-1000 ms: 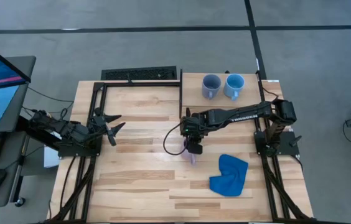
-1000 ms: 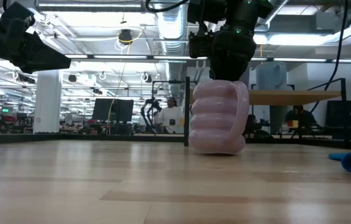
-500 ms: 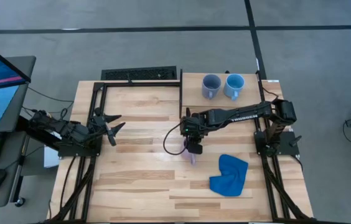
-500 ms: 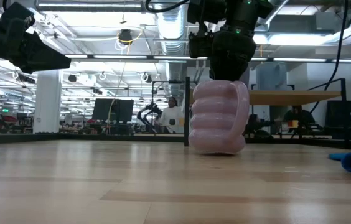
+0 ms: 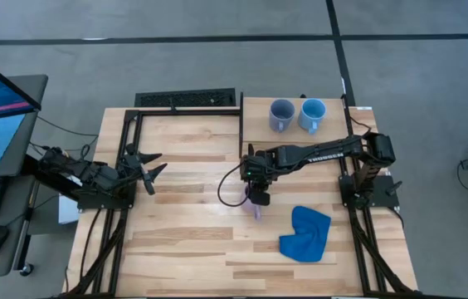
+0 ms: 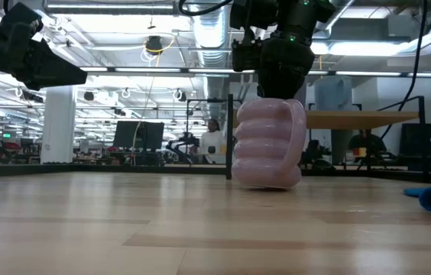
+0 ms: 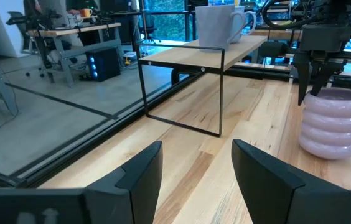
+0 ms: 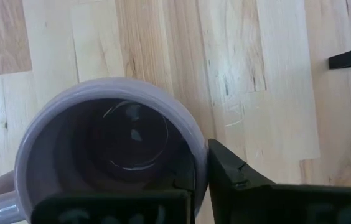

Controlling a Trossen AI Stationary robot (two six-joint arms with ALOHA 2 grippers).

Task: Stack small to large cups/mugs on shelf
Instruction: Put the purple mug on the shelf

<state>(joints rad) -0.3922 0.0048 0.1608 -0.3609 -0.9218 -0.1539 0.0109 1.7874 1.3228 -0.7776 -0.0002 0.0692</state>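
A ribbed lilac mug point(image 6: 269, 145) stands upright on the plank table near its middle, mostly hidden under my right gripper point(image 5: 258, 198) in the high view. That gripper points steeply down and is shut on the mug point(image 8: 107, 149). On the pale wood shelf point(image 5: 255, 124) at the far side, a grey-blue mug point(image 5: 281, 115) and a light blue mug point(image 5: 312, 115) stand side by side. My left gripper point(image 5: 153, 173) waits open at the table's left, pointing level toward the shelf. My right gripper pinches the lilac mug's rim wall point(image 8: 195, 146), one finger inside the mug and one finger point(image 8: 231, 174) outside it. The fingers come from above, pointing steeply down. The mug is upright with its base on the table, its handle on the side away from the hold.
A crumpled blue cloth point(image 5: 307, 233) lies on the table near the right front. The shelf stands on thin black legs point(image 7: 221, 93) above the table's far right part. Black frame rails run along the table's left and right sides.
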